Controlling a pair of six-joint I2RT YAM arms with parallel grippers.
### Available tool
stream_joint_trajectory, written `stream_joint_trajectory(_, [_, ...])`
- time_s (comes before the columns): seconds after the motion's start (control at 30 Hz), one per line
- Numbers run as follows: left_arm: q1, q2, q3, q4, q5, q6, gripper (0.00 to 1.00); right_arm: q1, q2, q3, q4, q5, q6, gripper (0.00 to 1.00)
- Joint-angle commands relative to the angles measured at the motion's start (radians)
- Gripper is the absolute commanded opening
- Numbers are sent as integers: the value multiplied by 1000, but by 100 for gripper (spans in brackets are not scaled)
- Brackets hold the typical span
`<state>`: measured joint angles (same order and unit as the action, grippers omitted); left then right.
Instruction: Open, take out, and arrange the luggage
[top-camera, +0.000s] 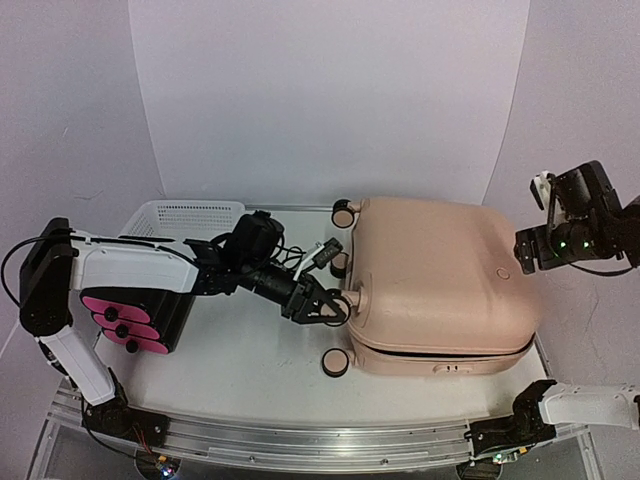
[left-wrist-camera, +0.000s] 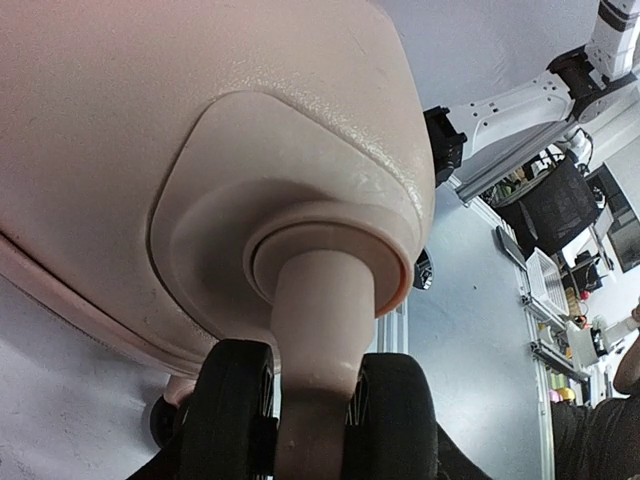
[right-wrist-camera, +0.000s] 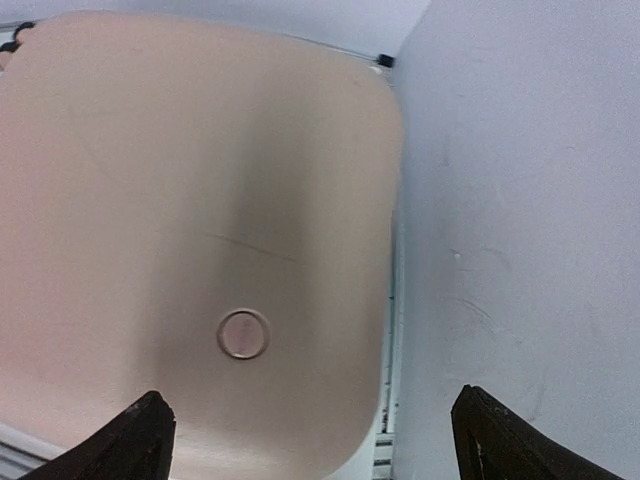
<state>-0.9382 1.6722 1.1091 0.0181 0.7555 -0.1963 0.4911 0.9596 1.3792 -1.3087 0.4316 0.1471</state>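
Note:
The luggage (top-camera: 440, 280) is a large beige-pink hard-shell suitcase lying flat and closed on the table, wheels toward the left. My left gripper (top-camera: 335, 305) reaches in from the left to the middle wheel on that end. In the left wrist view that wheel's beige stem fills the space between the fingers of the left gripper (left-wrist-camera: 310, 460), which press against its sides. My right gripper (top-camera: 532, 250) hovers above the suitcase's right edge, open. In the right wrist view its fingertips (right-wrist-camera: 140, 435) are far apart over the shell (right-wrist-camera: 180, 180) with nothing between them.
A white mesh basket (top-camera: 190, 215) stands at the back left. A black box with pink drawer fronts (top-camera: 125, 320) sits under the left arm. Other suitcase wheels (top-camera: 343, 212) (top-camera: 335, 363) stick out at the left end. A white backdrop (right-wrist-camera: 520, 200) rises close on the right.

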Motion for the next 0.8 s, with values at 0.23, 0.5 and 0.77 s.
stream_joint_trajectory(0.23, [117, -159, 242, -78, -261, -163, 11, -270, 294, 311, 15, -29, 17, 98])
stream_joint_trajectory(0.5, [222, -74, 488, -239, -366, -194, 3, -633, 535, 414, 11, -556, 122, 98])
stream_joint_trajectory(0.77, [274, 29, 723, -392, -418, -189, 1, -741, 639, 501, -15, -529, 113, 98])
